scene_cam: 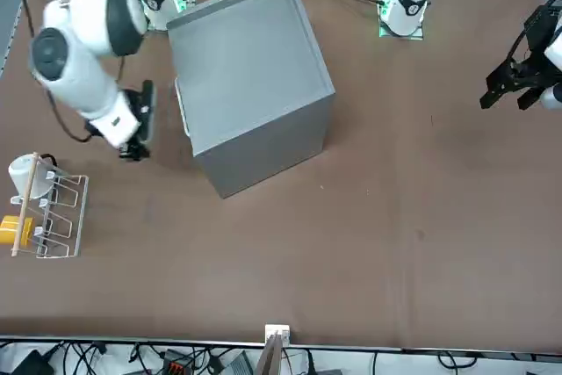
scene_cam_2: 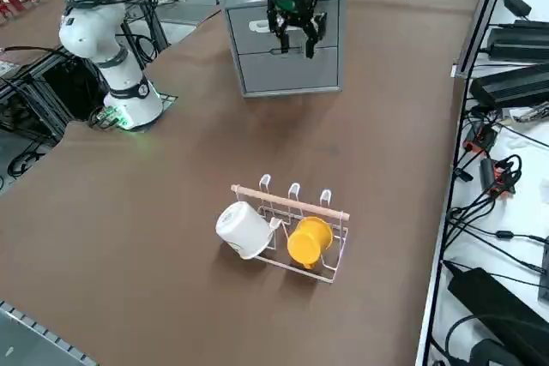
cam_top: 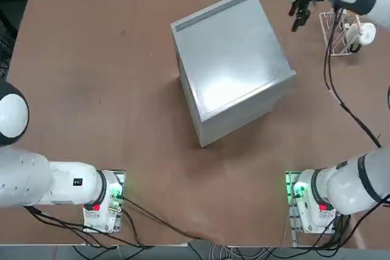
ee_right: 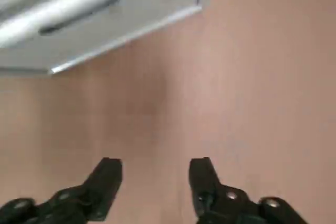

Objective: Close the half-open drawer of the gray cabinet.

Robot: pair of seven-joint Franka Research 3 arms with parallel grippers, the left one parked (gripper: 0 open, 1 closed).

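Drawer fronts (scene_cam_2: 296, 73), one above the other, sat flush in the gray cabinet (cam_top: 234, 47), just to the left of the right pincer (ee_right: 156, 167). The pincer hung with its fingers spread wide and nothing between them. To its right stood the wire rack (scene_cam_2: 340, 250) with a white mug (scene_cam_2: 243, 230) and a yellow mug (scene_cam_2: 310, 241).

You are looking at one gray cabinet (cam_top: 234, 53), which is showing two drawer fronts (scene_cam_2: 261, 71); you are also seeing one wire rack (scene_cam_2: 297, 272), one white mug (scene_cam_2: 243, 229) and one yellow mug (scene_cam_2: 308, 241).
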